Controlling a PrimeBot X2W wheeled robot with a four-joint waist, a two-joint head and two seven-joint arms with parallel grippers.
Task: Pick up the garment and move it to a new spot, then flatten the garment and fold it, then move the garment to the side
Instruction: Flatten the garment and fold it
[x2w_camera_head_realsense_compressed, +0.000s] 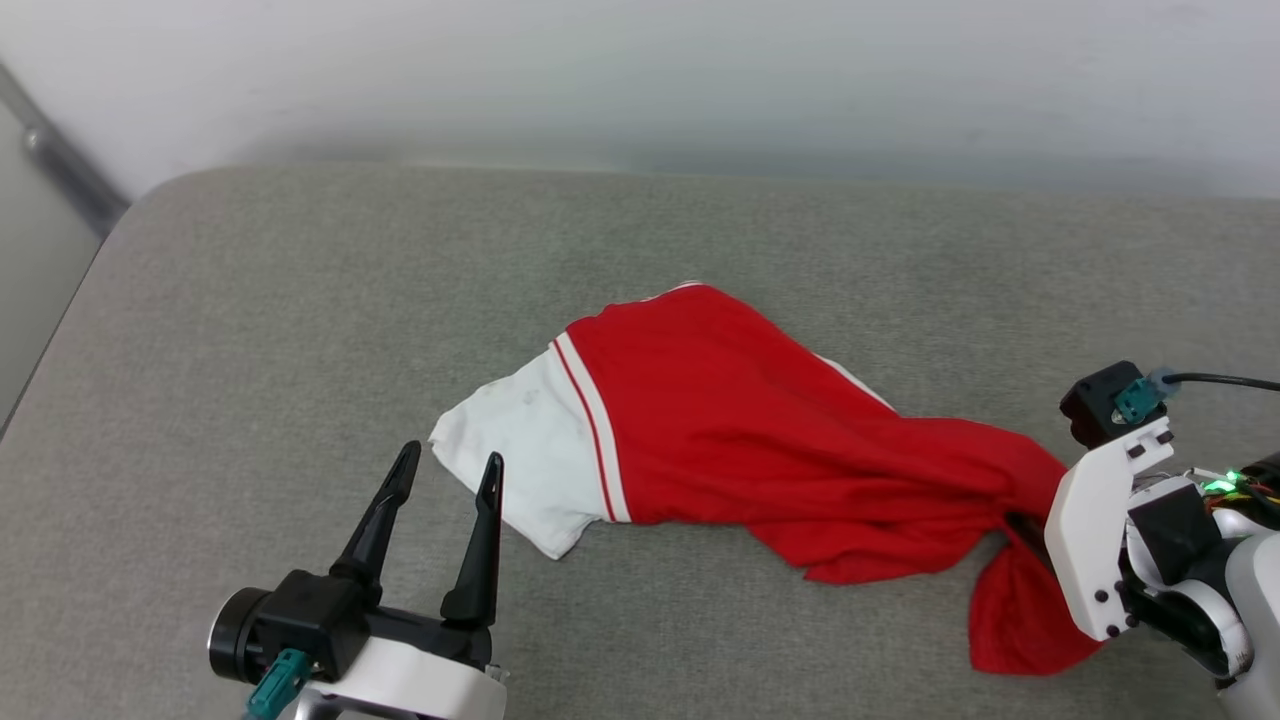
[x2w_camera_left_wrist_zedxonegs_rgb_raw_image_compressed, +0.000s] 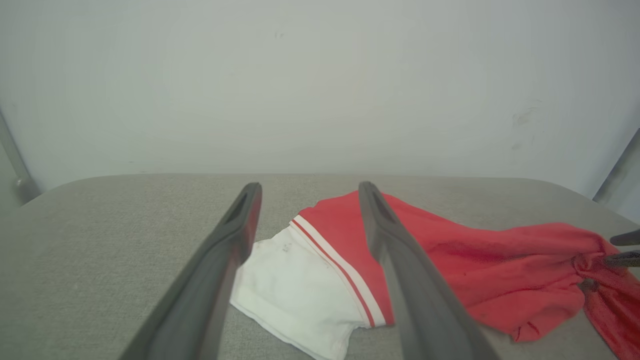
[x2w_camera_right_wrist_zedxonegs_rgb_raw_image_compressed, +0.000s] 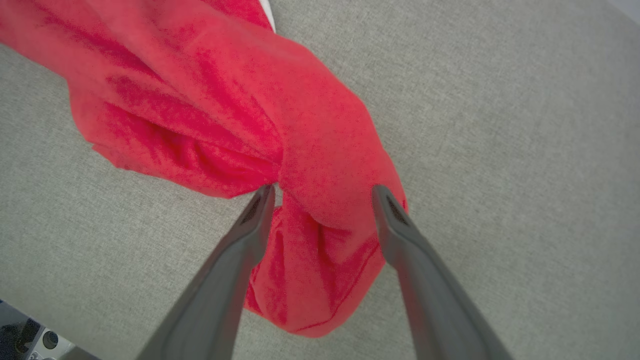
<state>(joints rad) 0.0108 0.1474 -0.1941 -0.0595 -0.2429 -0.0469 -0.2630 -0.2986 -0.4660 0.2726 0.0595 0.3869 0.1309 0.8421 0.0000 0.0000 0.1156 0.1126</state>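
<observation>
Two pincers spread wide, holding nothing. Garment (x2w_camera_head_realsense_compressed: 760, 430) stretched on the grey worktop (x2w_camera_head_realsense_compressed: 250, 300): white sleeve (x2w_camera_head_realsense_compressed: 520, 440) just ahead of the left pincer (x2w_camera_head_realsense_compressed: 452, 458), bunched red end between the fingers of the right pincer (x2w_camera_right_wrist_zedxonegs_rgb_raw_image_compressed: 324, 192). Close right on the whole bunch, not one layer; reach left onto the sleeve, then lift together.

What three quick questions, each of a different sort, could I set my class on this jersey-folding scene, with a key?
1. True or false: the left gripper stands open near the white sleeve of the jersey.
2. The right gripper has its fingers either side of: A the white sleeve; B bunched red fabric; C a number print.
3. Which colours stripe the seam beside the sleeve?
Key: 1 true; 2 B; 3 red and white.
</observation>
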